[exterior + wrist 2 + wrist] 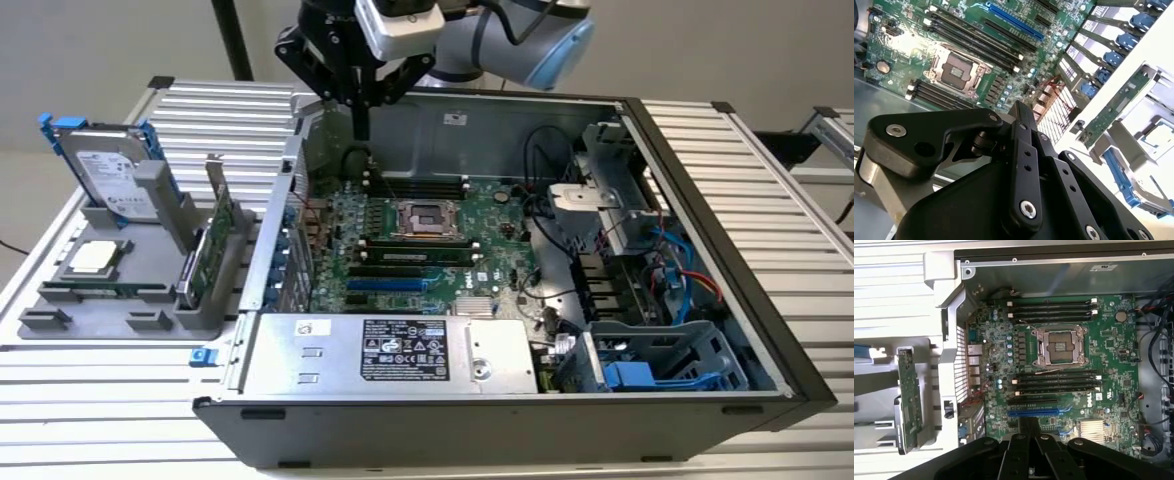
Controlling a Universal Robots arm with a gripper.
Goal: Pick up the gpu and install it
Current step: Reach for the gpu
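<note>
The claw [360, 128] hangs with its fingers pressed together and nothing in them, above the far end of the green board [414, 250] inside the open computer case [467, 430]. The gpu [211, 240] stands up in the gray holder [94, 297] beside the case, on the exterior view's left. It is well apart from the claw and near the hard drive [107, 170].
</note>
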